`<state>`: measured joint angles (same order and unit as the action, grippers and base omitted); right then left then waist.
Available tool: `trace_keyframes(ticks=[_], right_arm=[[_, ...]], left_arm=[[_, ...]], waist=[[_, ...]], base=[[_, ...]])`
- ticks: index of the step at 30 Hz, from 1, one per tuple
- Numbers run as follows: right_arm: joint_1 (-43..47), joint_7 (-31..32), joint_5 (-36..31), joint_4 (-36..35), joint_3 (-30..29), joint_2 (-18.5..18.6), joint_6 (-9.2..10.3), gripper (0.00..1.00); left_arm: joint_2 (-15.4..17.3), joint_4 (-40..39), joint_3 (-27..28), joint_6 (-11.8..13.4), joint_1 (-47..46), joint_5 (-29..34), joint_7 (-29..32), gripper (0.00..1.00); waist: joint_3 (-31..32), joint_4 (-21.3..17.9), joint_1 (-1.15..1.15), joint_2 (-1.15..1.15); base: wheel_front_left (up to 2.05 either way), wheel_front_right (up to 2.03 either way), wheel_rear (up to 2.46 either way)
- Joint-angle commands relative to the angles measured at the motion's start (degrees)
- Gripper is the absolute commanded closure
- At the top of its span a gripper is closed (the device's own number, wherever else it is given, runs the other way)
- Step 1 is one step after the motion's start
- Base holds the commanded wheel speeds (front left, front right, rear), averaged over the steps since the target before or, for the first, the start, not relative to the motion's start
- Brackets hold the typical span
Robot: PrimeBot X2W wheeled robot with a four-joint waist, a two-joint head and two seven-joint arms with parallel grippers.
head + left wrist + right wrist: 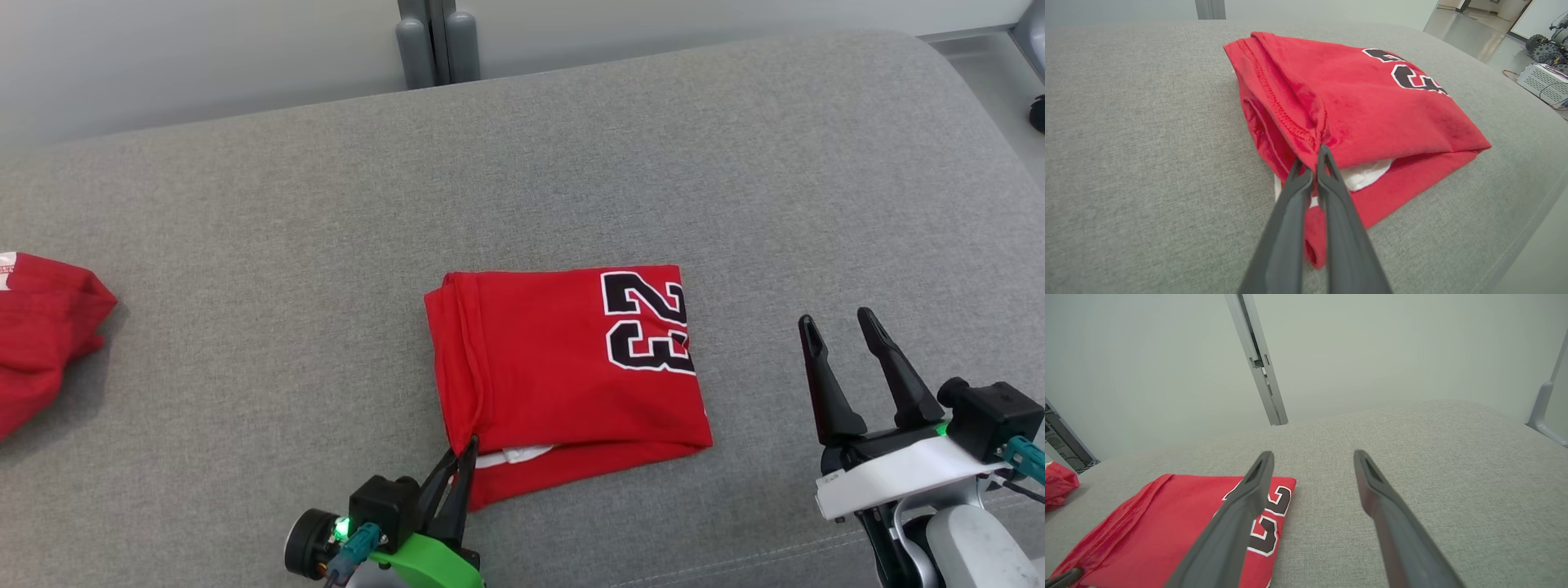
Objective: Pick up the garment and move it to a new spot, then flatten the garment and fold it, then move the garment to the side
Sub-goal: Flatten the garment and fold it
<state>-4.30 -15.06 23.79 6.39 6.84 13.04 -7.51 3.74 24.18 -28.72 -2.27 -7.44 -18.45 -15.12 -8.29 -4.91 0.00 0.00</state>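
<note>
Left pincer (469, 446) tight on garment (555, 376), near-left corner.

Folded red garment (1372, 110), fingers (1288, 212) seemingly pinching hem

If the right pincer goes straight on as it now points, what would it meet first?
Probably the bare grey cushion, clear of the folded red garment on its left; depth is hard to judge.

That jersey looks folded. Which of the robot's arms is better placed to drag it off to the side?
Left, probably. The left gripper is shut on the near left corner of the red jersey, ready to pull. The right gripper stands open over the grey cushion, apart from it.
</note>
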Motion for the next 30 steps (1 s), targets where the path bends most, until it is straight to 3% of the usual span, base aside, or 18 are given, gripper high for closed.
trace_keyframes(ticks=[1, 12, 21, 30], right_arm=[[0.20, -0.14, 0.25, 0.35, 0.02, 0.11, 0.06, 0.00], [1.49, -0.14, -0.64, 0.39, -1.77, -0.17, 0.06, 0.00], [2.93, -0.14, -1.92, 0.38, -2.40, -0.64, 0.06, 0.00], [4.91, -0.14, -2.82, -0.02, -2.68, -0.74, 0.06, 0.00]], left_arm=[[-0.15, -0.12, 0.40, 0.20, 0.45, -0.25, -0.01, 0.00], [-0.32, -9.06, 8.78, 2.79, 1.42, 3.35, -0.02, 0.00], [0.98, -15.44, 18.47, 2.50, 4.44, 6.50, -0.01, 0.00], [1.83, -17.16, 24.21, 2.37, 9.11, 7.48, -0.01, 0.00]], waist=[[0.27, -0.04, 0.00, 0.00], [3.33, 1.49, 0.00, 0.00], [6.62, 3.37, 0.00, 0.00], [8.79, 4.48, 0.00, 0.00]], base=[[0.00, 0.00, 0.00], [0.00, 0.00, 0.00], [0.00, 0.00, 0.00], [0.00, 0.00, 0.00]])
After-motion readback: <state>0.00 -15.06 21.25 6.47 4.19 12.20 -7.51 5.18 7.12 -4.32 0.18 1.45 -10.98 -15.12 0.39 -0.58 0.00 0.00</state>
